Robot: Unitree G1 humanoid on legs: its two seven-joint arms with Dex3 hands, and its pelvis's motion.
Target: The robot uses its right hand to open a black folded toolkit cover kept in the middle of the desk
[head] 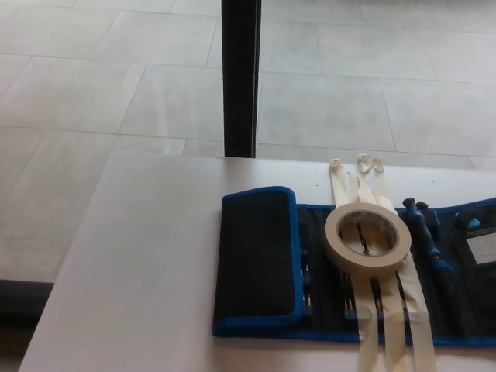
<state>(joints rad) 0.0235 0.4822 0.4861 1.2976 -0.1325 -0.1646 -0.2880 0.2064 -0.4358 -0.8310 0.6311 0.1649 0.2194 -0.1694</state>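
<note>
A: What takes up the most room?
B: The tiled floor, pale grey, fills the upper half. A black post stands upright on it, and its foot meets the far edge of the bench.

A: And the bench?
B: White, and bare on its left side. The toolkit lies on the middle and right of it and runs out of the picture on the right.

A: Is it shut?
B: Mostly spread flat. It is black with blue edging. Only the left flap lies folded over onto the rest, with its plain black outside facing up.

A: What is on it?
B: Three cream strips of tape run from the far side across the toolkit to the near edge of the picture. A roll of tape lies flat on top of them. Just right of the roll a blue-handled tool lies in the kit.

A: The hands?
B: Neither hand shows, so I cannot tell how their fingers stand.
</note>
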